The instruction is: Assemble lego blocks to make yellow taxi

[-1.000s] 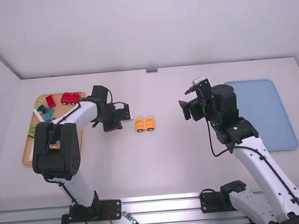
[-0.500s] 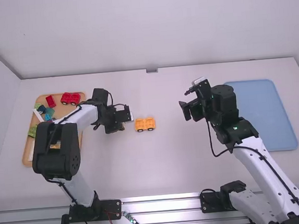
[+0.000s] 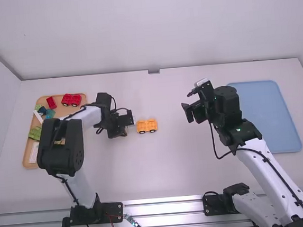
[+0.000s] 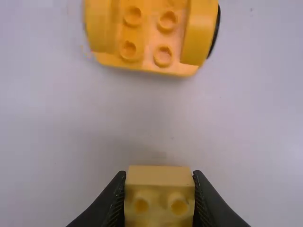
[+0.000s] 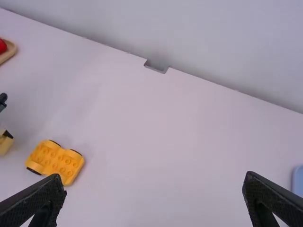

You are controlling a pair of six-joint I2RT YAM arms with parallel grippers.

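The yellow-orange wheeled base (image 3: 147, 125) rests on the table left of the middle, studs up. Just left of it is my left gripper (image 3: 126, 127). From the left wrist, that gripper (image 4: 160, 196) is shut on a pale yellow block (image 4: 159, 189), with the wheeled base (image 4: 151, 35) a short gap away from it. My right gripper (image 3: 187, 112) hangs over the table to the right of the base. Seen from the right wrist, its fingers stand wide apart, so this gripper (image 5: 154, 191) is open with nothing between them; the base (image 5: 56, 161) lies beyond.
A wooden tray (image 3: 26, 156) at the far left holds a red wheeled piece (image 3: 71, 100), a red block (image 3: 51, 102), green blocks (image 3: 35, 133) and other pieces, partly behind the left arm. A blue tray (image 3: 271, 116) lies at the right, beside the right arm.
My left gripper has lowered slightly toward the table, with hardly any sideways movement. The right arm and the base have stayed still.
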